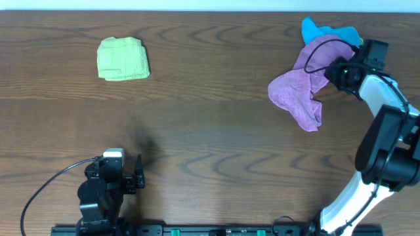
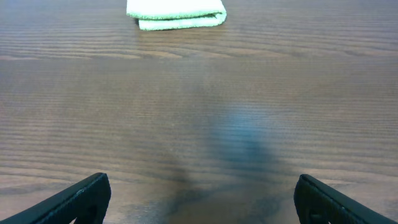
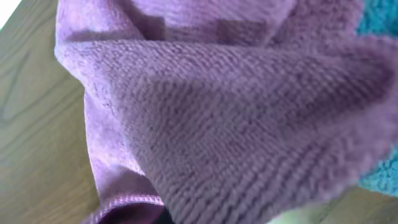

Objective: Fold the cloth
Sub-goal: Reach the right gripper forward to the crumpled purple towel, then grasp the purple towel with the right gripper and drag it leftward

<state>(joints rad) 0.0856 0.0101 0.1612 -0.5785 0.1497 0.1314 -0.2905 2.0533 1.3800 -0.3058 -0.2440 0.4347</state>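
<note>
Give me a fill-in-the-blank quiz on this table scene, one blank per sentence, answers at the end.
1. The neatly folded cloth at the far left of the table is coloured ____.
2. The crumpled cloth at the right gripper is coloured ____.
3. The left gripper hangs over bare wood with its jaws ____.
4. The number of cloths on the table is ____.

Missing words: green; purple; open; three.

Bare table (image 1: 210, 131) spans the centre between the folded green cloth (image 1: 123, 59), far left, and the crumpled purple cloth (image 1: 298, 92), far right. A blue cloth (image 1: 328, 31) crowds the purple one's far side.
</note>
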